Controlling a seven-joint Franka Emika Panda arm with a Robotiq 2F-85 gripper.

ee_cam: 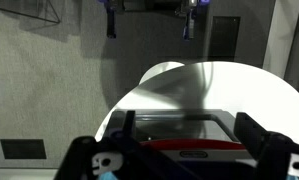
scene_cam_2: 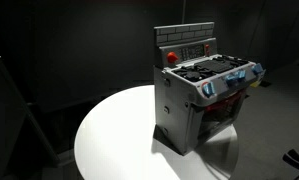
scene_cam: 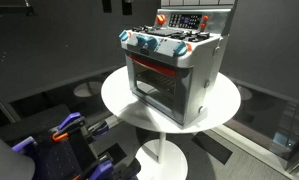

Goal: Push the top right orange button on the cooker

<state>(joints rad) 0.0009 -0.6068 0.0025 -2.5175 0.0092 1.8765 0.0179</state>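
Observation:
A grey toy cooker (scene_cam: 189, 75) with blue knobs and a red-handled oven door stands on a round white table (scene_cam: 119, 100); it shows in both exterior views (scene_cam_2: 184, 110). Its back panel carries an orange-red button at the left end (scene_cam: 161, 18) (scene_cam_2: 171, 56) and two smaller orange ones at the right end (scene_cam: 206, 20). My gripper (ee_cam: 189, 135) shows best in the wrist view, as two dark fingers spread wide apart, open and empty. The cooker's oven window and red strip (ee_cam: 184, 143) lie between and beyond them. The buttons are out of sight in that view.
The table stands on a white pedestal (scene_cam: 161, 155) over a dark floor. Blue, orange and black equipment (scene_cam: 69, 135) sits low beside the table. Dark walls surround the scene.

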